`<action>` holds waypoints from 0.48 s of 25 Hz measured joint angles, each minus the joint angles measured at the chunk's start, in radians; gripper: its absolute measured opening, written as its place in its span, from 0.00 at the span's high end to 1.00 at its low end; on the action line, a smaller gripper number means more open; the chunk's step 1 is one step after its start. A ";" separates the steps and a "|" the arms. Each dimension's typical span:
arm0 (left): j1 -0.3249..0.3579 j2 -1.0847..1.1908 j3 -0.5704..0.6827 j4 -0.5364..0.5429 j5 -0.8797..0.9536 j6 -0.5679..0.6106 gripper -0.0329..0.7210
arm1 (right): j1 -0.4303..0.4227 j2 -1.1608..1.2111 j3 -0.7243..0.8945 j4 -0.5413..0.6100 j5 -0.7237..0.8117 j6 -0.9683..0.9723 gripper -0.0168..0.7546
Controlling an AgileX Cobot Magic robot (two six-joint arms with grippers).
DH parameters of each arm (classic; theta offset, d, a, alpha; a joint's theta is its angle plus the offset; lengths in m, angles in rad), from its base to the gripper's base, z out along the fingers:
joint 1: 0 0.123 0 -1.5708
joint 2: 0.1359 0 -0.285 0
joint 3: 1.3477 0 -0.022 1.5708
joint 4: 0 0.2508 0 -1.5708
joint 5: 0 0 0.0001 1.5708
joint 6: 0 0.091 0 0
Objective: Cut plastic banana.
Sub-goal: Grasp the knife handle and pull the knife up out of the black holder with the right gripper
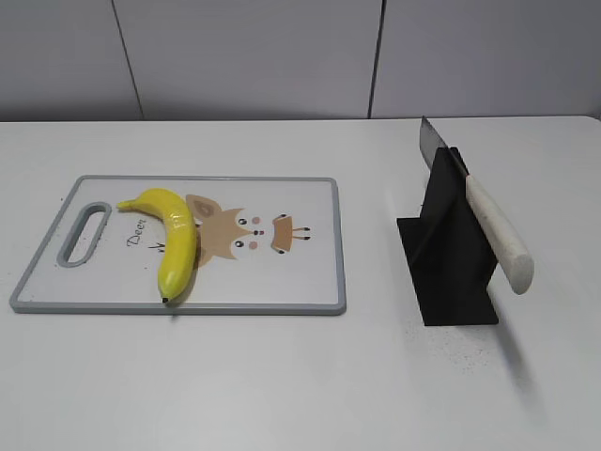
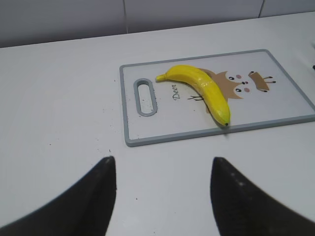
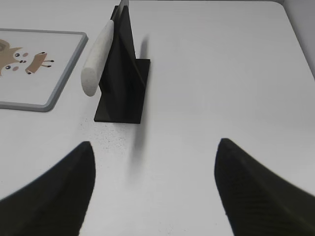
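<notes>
The white table [image 1: 282, 385] is viewed slantwise from its near edge. The grey-rimmed white plastic cutting board [image 2: 129, 105] is shared; its right corner [image 3: 74, 59] is seemingly caught rightward.

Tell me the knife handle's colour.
Off-white knife handle, clearest in the exterior view.

The knife [image 3: 101, 51] blade sticks up out of the black stand (its pale handle shows too).

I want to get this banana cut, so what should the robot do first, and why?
Probably move the open right gripper forward to the knife handle: the knife sits in its black stand, both grippers are empty, and the plastic banana lies uncut on the cutting board.
</notes>
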 joint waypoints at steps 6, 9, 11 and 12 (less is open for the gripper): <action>0.000 0.000 0.000 0.000 0.000 0.000 0.18 | 0.000 0.000 0.000 0.000 0.000 0.000 0.21; 0.000 0.000 0.000 0.000 0.000 0.000 0.18 | 0.000 0.000 0.000 0.000 0.000 0.000 0.21; 0.000 0.000 0.000 -0.001 0.000 0.000 0.18 | 0.000 0.000 0.000 0.000 0.000 0.000 0.21; 0.000 0.000 0.000 -0.001 0.000 0.000 0.18 | 0.000 0.000 0.000 0.000 0.000 0.000 0.21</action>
